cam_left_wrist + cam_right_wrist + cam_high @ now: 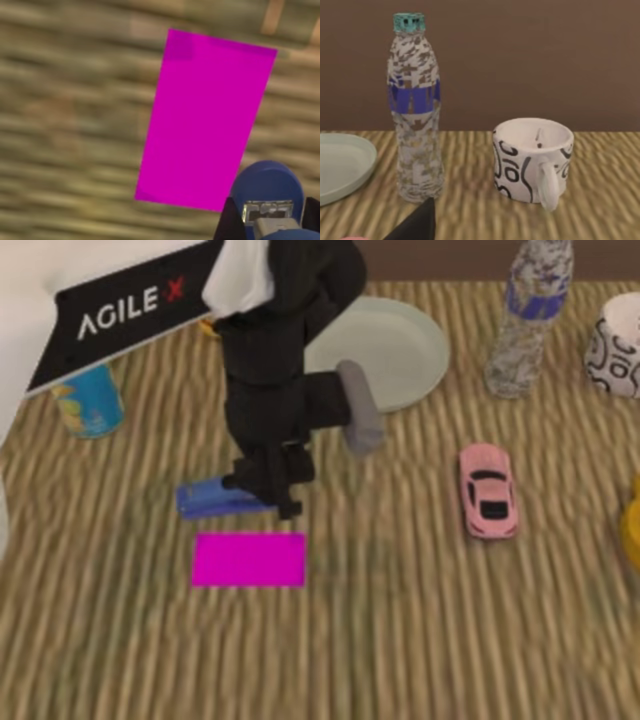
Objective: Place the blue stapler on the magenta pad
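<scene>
Left claw (285, 492) is down over the right end of the stapler (215, 498), which sits just above the pad (249, 560) in the top view, near it but not on it. From the left wrist view, the stapler's (267, 187) blue end is sitting right between the dark fingers (230, 222), so I'd say the claw is pinching it, fingers only as far apart as the stapler is wide. Can't tell if it's lifted off the table (420, 640) or resting on it. Grabbing it across the narrow width makes sense, since the long side already runs along the pad's long side, so it looks like just a short carry over and a set-down. The pad (205, 120) is bare, nothing in the way. Right arm isn't in the top view at all; its wrist camera just looks at a bottle (415, 110) and mug (532, 160), only a dark tip showing, so no idea what that claw's doing
</scene>
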Controlling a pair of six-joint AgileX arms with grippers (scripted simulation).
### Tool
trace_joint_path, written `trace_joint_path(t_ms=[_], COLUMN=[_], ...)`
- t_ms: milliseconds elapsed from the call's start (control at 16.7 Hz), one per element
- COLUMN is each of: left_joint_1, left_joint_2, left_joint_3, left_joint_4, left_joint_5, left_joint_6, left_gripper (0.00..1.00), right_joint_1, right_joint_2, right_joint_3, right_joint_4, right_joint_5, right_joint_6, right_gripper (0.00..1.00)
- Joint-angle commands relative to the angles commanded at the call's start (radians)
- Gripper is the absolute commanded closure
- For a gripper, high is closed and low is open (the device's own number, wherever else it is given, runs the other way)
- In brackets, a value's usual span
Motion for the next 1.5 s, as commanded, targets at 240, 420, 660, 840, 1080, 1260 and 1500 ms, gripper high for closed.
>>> trace_joint_path(t_ms=[240, 420, 660, 840, 1080, 1260, 1500], left_joint_1=[-0.028, -0.029, -0.022, -0.010, 0.007, 0.013, 0.013], left_joint_2=[0.017, 0.017, 0.013, 0.022, 0.042, 0.052, 0.052], left_joint_3=[0.050, 0.052, 0.033, -0.061, -0.230, -0.289, -0.289], left_joint_4=[0.005, 0.005, 0.022, 0.123, 0.320, 0.381, 0.382], left_joint_5=[-0.002, -0.002, -0.003, -0.003, -0.002, -0.002, -0.002], left_joint_6=[0.131, 0.137, 0.140, 0.149, 0.169, 0.180, 0.180], left_gripper=[1.00, 1.00, 1.00, 1.00, 1.00, 1.00, 1.00], right_joint_1=[0.000, 0.000, 0.000, 0.000, 0.000, 0.000, 0.000], right_joint_2=[0.000, 0.000, 0.000, 0.000, 0.000, 0.000, 0.000], right_joint_3=[0.000, 0.000, 0.000, 0.000, 0.000, 0.000, 0.000], right_joint_4=[0.000, 0.000, 0.000, 0.000, 0.000, 0.000, 0.000], right_joint_5=[0.000, 0.000, 0.000, 0.000, 0.000, 0.000, 0.000], right_joint_6=[0.000, 0.000, 0.000, 0.000, 0.000, 0.000, 0.000], right_gripper=[0.00, 0.00, 0.00, 0.00, 0.00, 0.00, 0.00])
